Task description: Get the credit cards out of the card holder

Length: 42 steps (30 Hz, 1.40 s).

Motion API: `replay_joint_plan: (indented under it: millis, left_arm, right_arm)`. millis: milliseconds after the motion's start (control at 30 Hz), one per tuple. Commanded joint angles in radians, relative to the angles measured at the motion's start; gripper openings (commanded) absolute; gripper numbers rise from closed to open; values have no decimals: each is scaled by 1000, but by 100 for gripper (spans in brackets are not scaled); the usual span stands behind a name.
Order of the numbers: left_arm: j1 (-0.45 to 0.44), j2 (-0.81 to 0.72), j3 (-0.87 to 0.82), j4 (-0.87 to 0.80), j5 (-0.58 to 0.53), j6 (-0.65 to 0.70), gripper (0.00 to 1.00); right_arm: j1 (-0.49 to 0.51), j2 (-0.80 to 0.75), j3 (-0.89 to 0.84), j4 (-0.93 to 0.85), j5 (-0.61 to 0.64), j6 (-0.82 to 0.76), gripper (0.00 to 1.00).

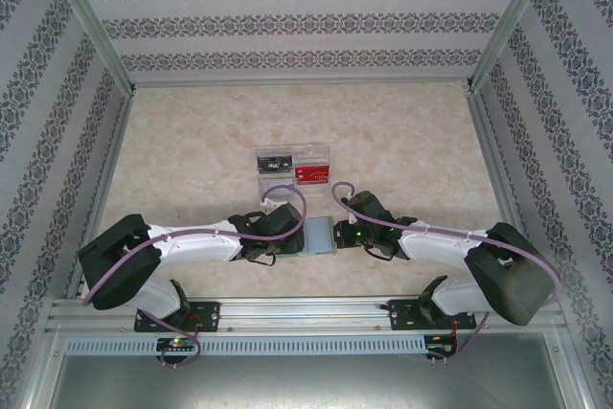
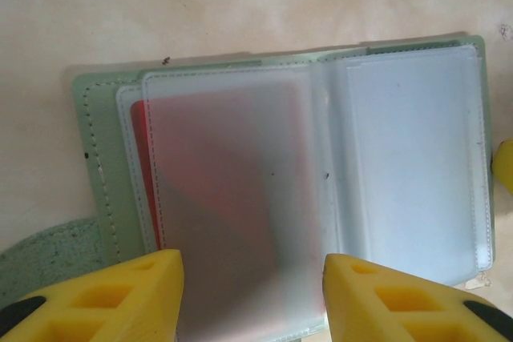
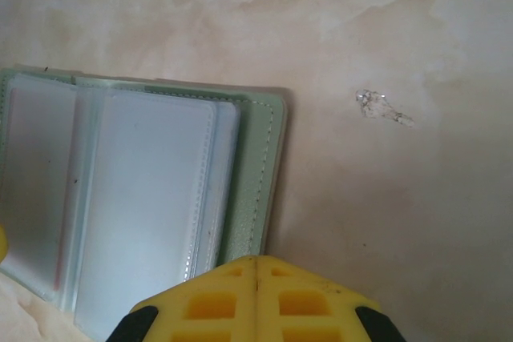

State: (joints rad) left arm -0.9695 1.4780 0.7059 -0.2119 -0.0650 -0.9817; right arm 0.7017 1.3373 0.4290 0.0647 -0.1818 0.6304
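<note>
Here, nearest us, the left gripper (image 2: 251, 274) stands part open, its yellow fingers (image 2: 120, 294) set either side of the lower edge of a frosted sleeve (image 2: 240, 110) with nothing clamped. The right gripper (image 3: 256, 266) has its fingers pressed together, at the edge of the card holder (image 3: 256, 166); we cannot tell whether they touch it. That holder lies spread open on the marbled table (image 3: 401, 198) between the two, a red credit card (image 2: 208, 182) showing inside the sleeve. Farther back and apart from it, a clear tray (image 1: 294, 152) holds a second red card (image 1: 312, 175) beside a dark item (image 1: 277, 164).
</note>
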Motion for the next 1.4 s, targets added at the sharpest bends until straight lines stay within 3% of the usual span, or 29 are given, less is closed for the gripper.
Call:
replay_joint_plan:
  millis: [0,500,767,1367]
  left_arm:
    - [-14,-15,19,-64,-39,-28,50]
    - [-14,41,32,-29,11,-24,49]
    - [-15,30,26,71,73,0,51]
    - [-48,83,157,118,111,74,52]
  right_arm:
    - [-12,13,15,3,-3,12,0]
    - [-12,20,19,3,-5,12,0]
    - [-13,22,20,3,-7,12,0]
    - [-19,7,16,-5,8,14,0]
